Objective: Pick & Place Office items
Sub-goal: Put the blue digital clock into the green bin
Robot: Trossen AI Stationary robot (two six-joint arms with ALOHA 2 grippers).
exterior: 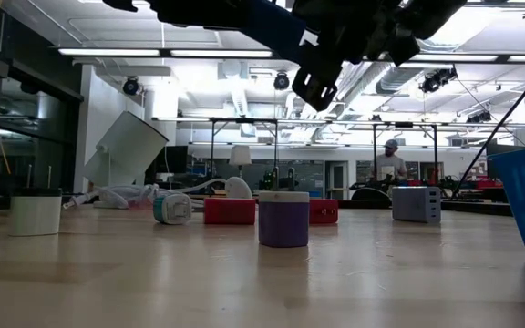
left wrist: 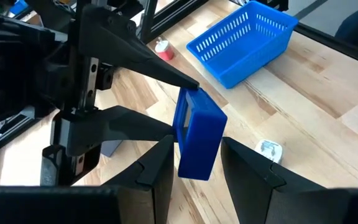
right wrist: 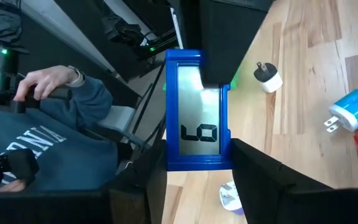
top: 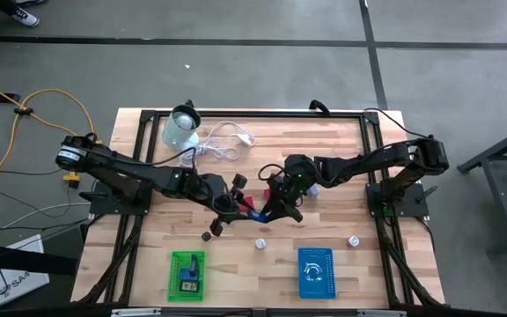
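1. High view: both arms reach in to the middle of the worktop (top: 341,167) and meet there, with a blue clock (top: 255,212) between them, above the wood.
2. Right gripper (right wrist: 199,152): the jaws pinch the blue clock by its two side edges. The clock's grey display faces the right wrist camera.
3. Left gripper (left wrist: 197,142): the jaws are spread, one on each side of the same clock and just beside it. The left wrist view also shows the right arm's two dark fingers (left wrist: 135,59) closing on the clock from the far side.
4. Low view: both grippers hang high over the worktop, well above the items standing on it.
5. Other office items on the worktop:
   - a purple-and-white cylinder (exterior: 283,219) stands nearest the low camera;
   - a red block (exterior: 230,210) lies behind it;
   - a grey charger (exterior: 416,204) sits farther right;
   - a white plug (right wrist: 268,78) and a blue-and-white plug (right wrist: 353,109) lie apart from each other, below the held clock.
6. A blue basket (top: 315,271) and a green basket (top: 187,275) sit at the near edge of the worktop. The green one has a small item inside.
7. A pale round container (top: 181,130) is at the far edge, with a coiled white cable (top: 223,141) just beside it.
8. Right wrist view: a person in a dark blue sweatshirt (right wrist: 36,143) sits beyond the worktop, one hand (right wrist: 45,81) on a dark handle.
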